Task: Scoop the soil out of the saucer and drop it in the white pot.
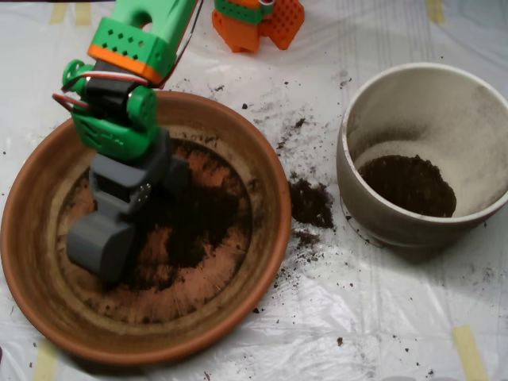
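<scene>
Scoop (pixel 101 248) sits low inside the saucer (pixel 262 171), left of centre, on the stained bottom; can't tell whether its shells are parted or closed. Soil (pixel 198 214) is a thin dark patch mid-saucer, just right of the scoop. Spilled clump (pixel 309 202) lies on the plastic sheet (pixel 397 302) between saucer and white pot (pixel 373 198). More soil (pixel 409 184) sits in the pot's bottom, far right.

Arm's bright green printed plastic (pixel 131 48) with an orange band, red and white wires, black servo, grey clamshell scoop (pixel 107 238).
</scene>
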Robot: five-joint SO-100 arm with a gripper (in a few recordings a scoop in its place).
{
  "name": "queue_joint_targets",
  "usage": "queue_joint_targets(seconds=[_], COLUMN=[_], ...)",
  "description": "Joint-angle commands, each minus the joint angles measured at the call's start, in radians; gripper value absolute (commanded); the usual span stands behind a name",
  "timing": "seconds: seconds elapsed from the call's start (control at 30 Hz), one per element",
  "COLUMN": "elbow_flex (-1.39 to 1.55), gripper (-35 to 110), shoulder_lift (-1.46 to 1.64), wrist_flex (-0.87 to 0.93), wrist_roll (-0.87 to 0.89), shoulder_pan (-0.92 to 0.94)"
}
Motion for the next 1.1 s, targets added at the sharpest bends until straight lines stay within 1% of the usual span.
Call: queue_joint_targets(seconds=[0.0, 0.1, 0.13, 0.17, 0.27, 0.37, 0.5, 0.6, 0.73, 0.8, 0.97, 1.07], elbow_flex=[-0.216, -0.387, -0.436, -0.48, -0.545, -0.54, -0.511, -0.341, 0.021, 0.186, 0.468, 0.577], gripper=[42, 40, 35, 26, 10, 0, 0, -1, -1, -1, -1, -1], shoulder_lift=[-0.051, -0.163, -0.201, -0.236, -0.291, -0.287, -0.267, -0.14, 0.152, 0.299, 0.632, 0.815], wrist_flex=[0.072, 0.169, 0.198, 0.229, 0.278, 0.279, 0.247, 0.112, -0.117, -0.201, -0.293, -0.301], wrist_roll=[-0.006, -0.025, -0.037, -0.048, -0.071, -0.08, -0.095, -0.115, -0.167, -0.184, -0.216, -0.242], shoulder_pan=[0.051, 0.077, 0.078, 0.078, 0.078, 0.077, 0.078, 0.072, 0.026, -0.011, -0.123, -0.198])
